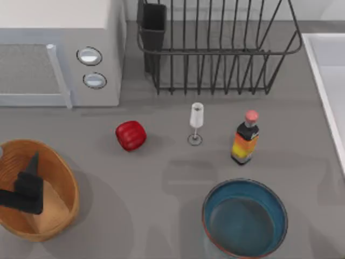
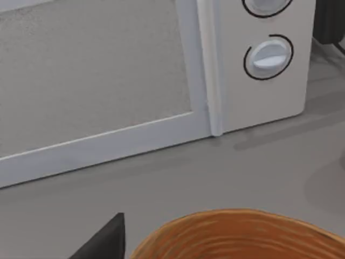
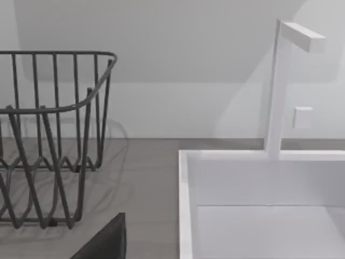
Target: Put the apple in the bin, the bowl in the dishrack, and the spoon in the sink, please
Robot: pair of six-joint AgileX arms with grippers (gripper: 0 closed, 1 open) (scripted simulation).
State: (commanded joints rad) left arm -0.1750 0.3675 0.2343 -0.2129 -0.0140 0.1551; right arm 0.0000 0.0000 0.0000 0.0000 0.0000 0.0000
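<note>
From above, the left gripper (image 1: pixel 24 189) hangs over the bin (image 1: pixel 64 178) at the table's left front. It reads as a dark mass whose fingers blur together, so I cannot tell whether they are apart or closed, or whether they hold anything. The bin's left edge is cut off. The apple (image 1: pixel 131 135) sits on the table (image 1: pixel 161 178) to the right of the bin, apart from it, in front of the microwave (image 1: pixel 59 48). A glass (image 1: pixel 196 123) stands upright right of the apple, and a bottle (image 1: pixel 245 139) stands further right. The bowl (image 1: pixel 245 218) lies at the front, below the bottle, its lower rim cut off. The dishrack (image 1: pixel 215 48) fills the back centre, with its cup holder (image 1: pixel 153 24) at the left corner. A strip of the sink (image 1: pixel 326 75) shows at the right edge.

At the left wrist, one dark fingertip (image 2: pixel 105 243) pokes in beside the bin's rim (image 2: pixel 237 234), with the microwave door (image 2: pixel 97 81) and a knob (image 2: pixel 268 56) beyond.

At the right wrist, one dark fingertip (image 3: pixel 105 240) shows, too little to judge the right gripper's state. Beyond it stand the dishrack's end (image 3: pixel 54 135) and the sink's rim (image 3: pixel 186 205), with a faucet (image 3: pixel 280 86) rising behind the basin.
</note>
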